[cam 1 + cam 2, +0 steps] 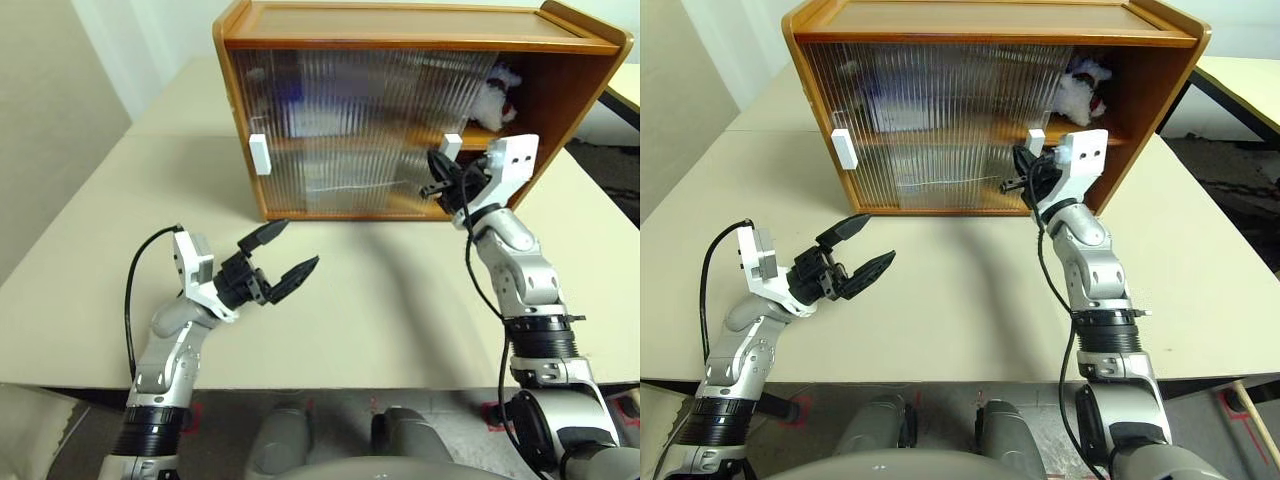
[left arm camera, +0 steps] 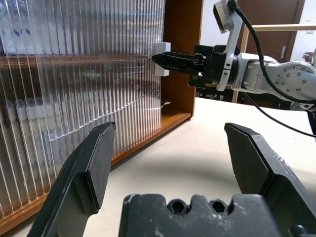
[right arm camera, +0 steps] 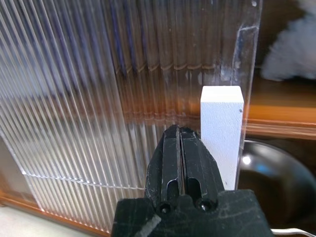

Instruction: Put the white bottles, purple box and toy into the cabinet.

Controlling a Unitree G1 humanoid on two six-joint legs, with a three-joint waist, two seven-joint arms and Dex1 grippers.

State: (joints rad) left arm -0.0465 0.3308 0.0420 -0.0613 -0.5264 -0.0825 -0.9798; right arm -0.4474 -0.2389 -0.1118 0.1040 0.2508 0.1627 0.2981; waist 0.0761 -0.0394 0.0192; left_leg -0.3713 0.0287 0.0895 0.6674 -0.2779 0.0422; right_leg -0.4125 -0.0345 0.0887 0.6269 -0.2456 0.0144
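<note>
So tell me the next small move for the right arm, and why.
Probably keep pushing the white handle sideways to slide the right door shut. The right gripper, shut, sits beside that handle, and a gap remains at the cabinet's right end, where the toy rests on the upper shelf. The left gripper is open above the table.

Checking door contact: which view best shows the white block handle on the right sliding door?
The right wrist view: the white block handle stands close and unblocked, just beside the shut right gripper. The left wrist view shows it half hidden behind that gripper's black fingers. Both head views show it small, at the ribbed translucent door's edge.
</note>
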